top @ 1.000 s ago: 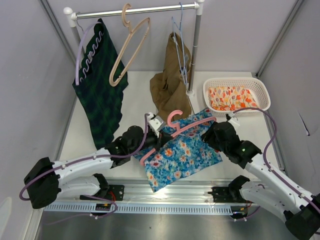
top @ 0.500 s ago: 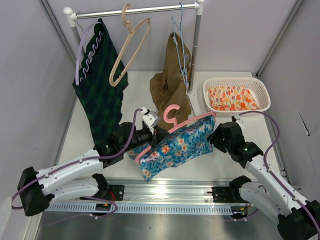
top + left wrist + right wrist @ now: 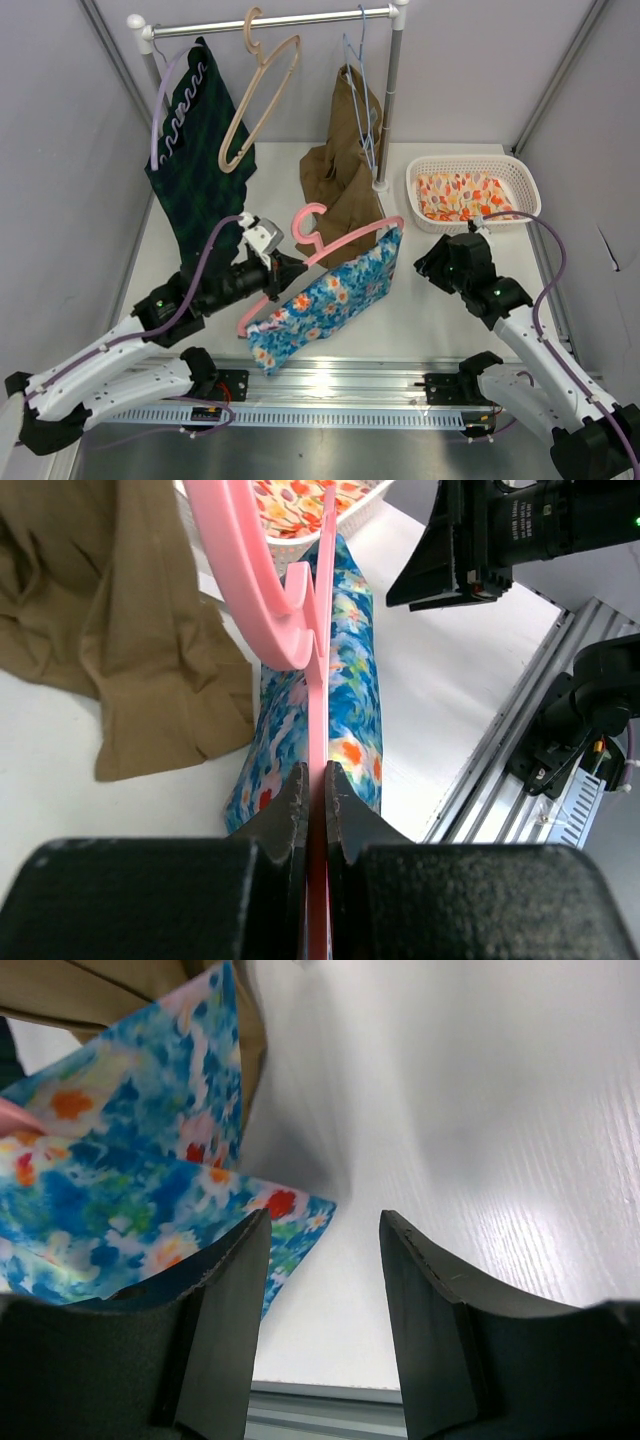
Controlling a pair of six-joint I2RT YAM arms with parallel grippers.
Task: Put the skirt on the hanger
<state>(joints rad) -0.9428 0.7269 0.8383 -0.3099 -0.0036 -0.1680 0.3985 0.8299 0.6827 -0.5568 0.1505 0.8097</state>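
A pink hanger (image 3: 345, 243) slants up from lower left to upper right above the table, with a blue floral skirt (image 3: 320, 305) draped over its bar and hanging below it. My left gripper (image 3: 283, 270) is shut on the hanger's bar near the hook. In the left wrist view the pink hanger (image 3: 322, 630) runs straight out from between the jaws of the left gripper (image 3: 316, 772), with the skirt (image 3: 355, 720) below. My right gripper (image 3: 430, 262) stands open just right of the skirt and holds nothing. In the right wrist view the right gripper (image 3: 322, 1222) has a corner of the skirt (image 3: 120, 1180) beside its left finger.
A clothes rail (image 3: 270, 20) at the back carries a dark green garment (image 3: 200, 190), a bare beige hanger (image 3: 262, 95) and a brown garment (image 3: 345, 170). A white basket (image 3: 470, 165) with orange patterned cloth sits at the back right. The metal base rail (image 3: 330, 385) runs along the near edge.
The left arm has lifted the hanger and skirt up off the table and carried them left. The right gripper has come away from the skirt's right edge.
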